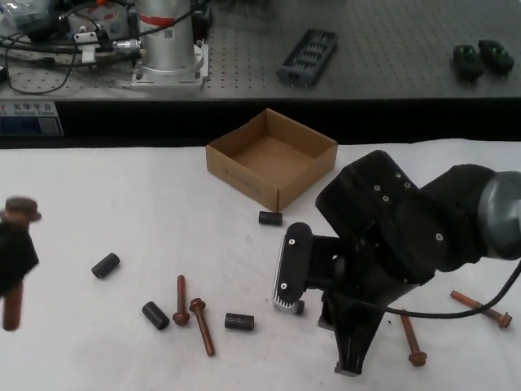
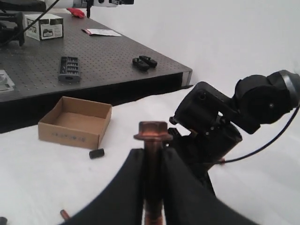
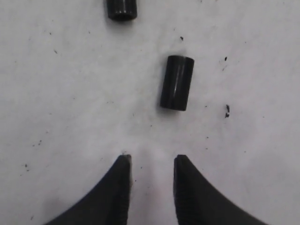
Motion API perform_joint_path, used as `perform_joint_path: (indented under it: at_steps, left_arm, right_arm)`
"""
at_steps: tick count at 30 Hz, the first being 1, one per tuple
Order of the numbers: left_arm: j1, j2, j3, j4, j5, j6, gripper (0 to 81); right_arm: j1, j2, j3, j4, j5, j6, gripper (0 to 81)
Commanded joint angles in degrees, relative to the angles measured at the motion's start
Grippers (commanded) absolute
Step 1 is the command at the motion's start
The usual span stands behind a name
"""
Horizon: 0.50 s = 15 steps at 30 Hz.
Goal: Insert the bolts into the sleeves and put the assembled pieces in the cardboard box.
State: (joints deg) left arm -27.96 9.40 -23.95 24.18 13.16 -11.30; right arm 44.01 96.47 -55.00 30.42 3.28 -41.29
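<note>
My left gripper [image 2: 151, 161] is shut on a copper bolt [image 2: 151, 138], held upright with its flanged head on top. In the high view this gripper [image 1: 12, 259] and the bolt [image 1: 18, 213] hang at the bench's far left edge. My right gripper [image 3: 151, 164] is open and points down at the white cloth, with nothing between its fingers. A black sleeve [image 3: 176, 83] lies just beyond its fingertips, and a second sleeve [image 3: 122, 8] lies farther off. The right arm [image 1: 391, 244] fills the right middle. The cardboard box [image 1: 244, 181] stands open and empty at the back centre.
Loose sleeves [image 1: 106, 265] [image 1: 155, 314] [image 1: 239, 321] and two bolts [image 1: 181, 300] [image 1: 203, 326] lie front left of centre. One sleeve [image 1: 270, 218] sits beside the box. Two more bolts [image 1: 413, 338] [image 1: 482, 308] lie right of the arm. A raised perforated bench [image 1: 366, 73] runs behind.
</note>
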Motion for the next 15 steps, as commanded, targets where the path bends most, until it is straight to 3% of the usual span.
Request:
perform_joint_path:
  at_steps: [1,10,15]
  left_arm:
    - [-0.26,-2.09,3.02,-6.07,0.89,-1.64,0.6]
    - [-0.26,-2.66,12.75,-15.67,10.07,-8.04,0.6]
    - [-0.26,-2.57,14.53,-18.29,11.96,-9.44,0.6]
  right_arm:
    - [0.16,-0.24,-0.93,-1.23,-0.43,-2.70,23.8]
    - [2.92,0.48,-5.34,-1.22,-0.38,-8.07,26.8]
    - [3.22,4.97,-10.58,2.40,-0.38,-8.05,26.8]
